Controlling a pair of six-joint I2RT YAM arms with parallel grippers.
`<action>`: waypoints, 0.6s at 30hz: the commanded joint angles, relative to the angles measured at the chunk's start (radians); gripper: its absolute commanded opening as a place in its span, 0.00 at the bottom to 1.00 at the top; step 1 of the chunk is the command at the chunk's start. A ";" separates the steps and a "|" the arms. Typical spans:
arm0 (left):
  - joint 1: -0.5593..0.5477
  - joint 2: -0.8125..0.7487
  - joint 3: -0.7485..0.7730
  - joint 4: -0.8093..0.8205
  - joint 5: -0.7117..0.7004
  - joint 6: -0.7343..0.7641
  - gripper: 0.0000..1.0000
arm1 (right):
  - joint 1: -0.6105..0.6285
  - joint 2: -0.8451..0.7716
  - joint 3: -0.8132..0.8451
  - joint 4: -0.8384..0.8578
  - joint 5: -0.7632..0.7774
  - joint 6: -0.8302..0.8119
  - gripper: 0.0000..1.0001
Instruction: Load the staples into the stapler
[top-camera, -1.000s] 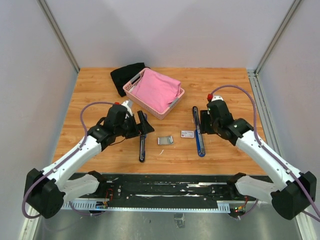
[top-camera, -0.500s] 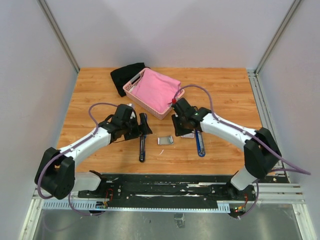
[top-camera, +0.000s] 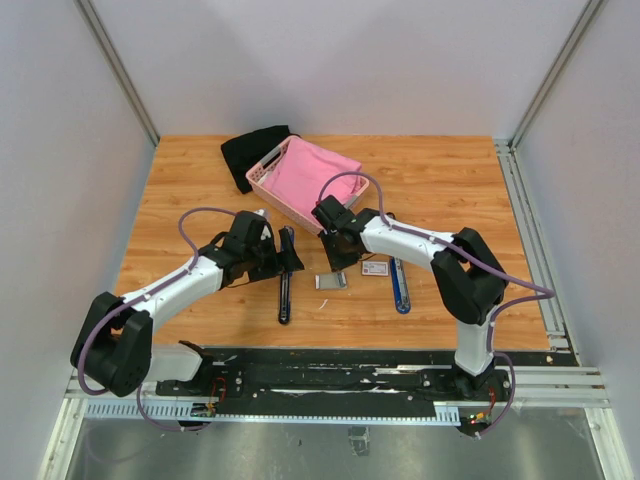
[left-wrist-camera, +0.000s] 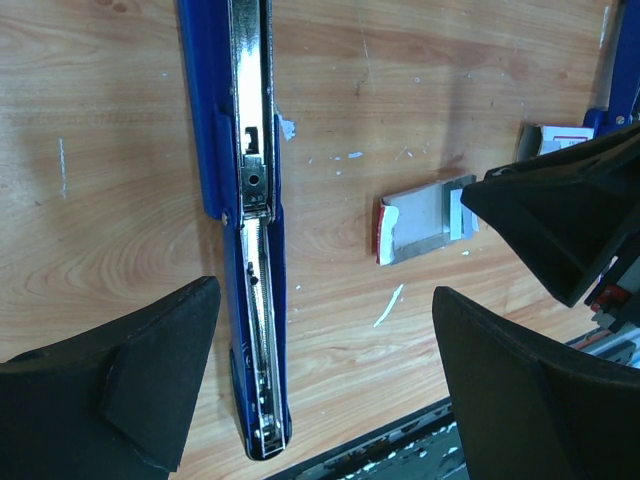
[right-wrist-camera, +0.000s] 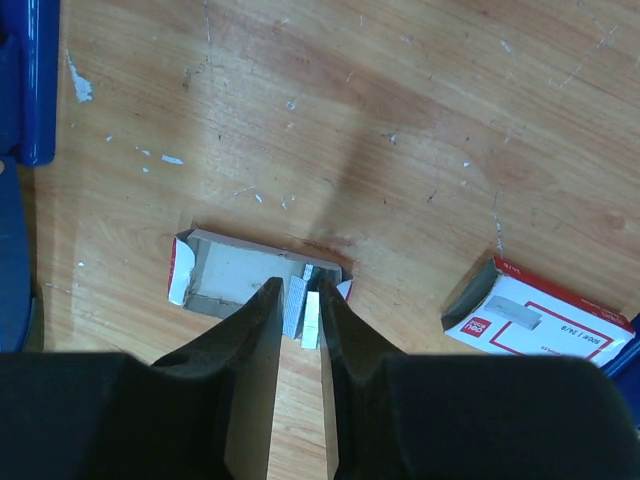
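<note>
The staples (right-wrist-camera: 303, 308), two short silvery strips, lie at the right end of a torn-open carton tray (right-wrist-camera: 240, 272). My right gripper (right-wrist-camera: 301, 325) reaches down over them, its fingers still slightly apart. In the top view this gripper (top-camera: 338, 258) hangs just above the tray (top-camera: 331, 281). The stapler (left-wrist-camera: 248, 200) is blue and lies opened flat, its silver channel facing up. My left gripper (left-wrist-camera: 320, 390) hovers over the stapler with its jaws spread wide, holding nothing. From above, the left gripper (top-camera: 283, 252) sits at the stapler's (top-camera: 285, 292) far end.
A white carton with red print (right-wrist-camera: 545, 325) lies right of the tray, also seen from above (top-camera: 375, 268). A second blue stapler (top-camera: 400, 280) lies beyond it. A pink basket (top-camera: 268, 190) with pink cloth and a black cloth (top-camera: 252, 152) sit at the back.
My right arm swung left from the table's right side to above the tray, and its jaws narrowed over the staples. The left arm shifted slightly and stayed open.
</note>
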 joint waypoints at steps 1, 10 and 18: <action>0.010 -0.004 -0.014 0.031 -0.011 0.009 0.92 | 0.033 0.021 0.030 -0.050 0.033 -0.008 0.21; 0.012 0.006 -0.020 0.038 -0.002 0.008 0.92 | 0.043 0.032 0.031 -0.059 0.036 -0.003 0.18; 0.015 -0.002 -0.024 0.038 -0.003 0.008 0.92 | 0.045 0.054 0.037 -0.074 0.044 -0.002 0.18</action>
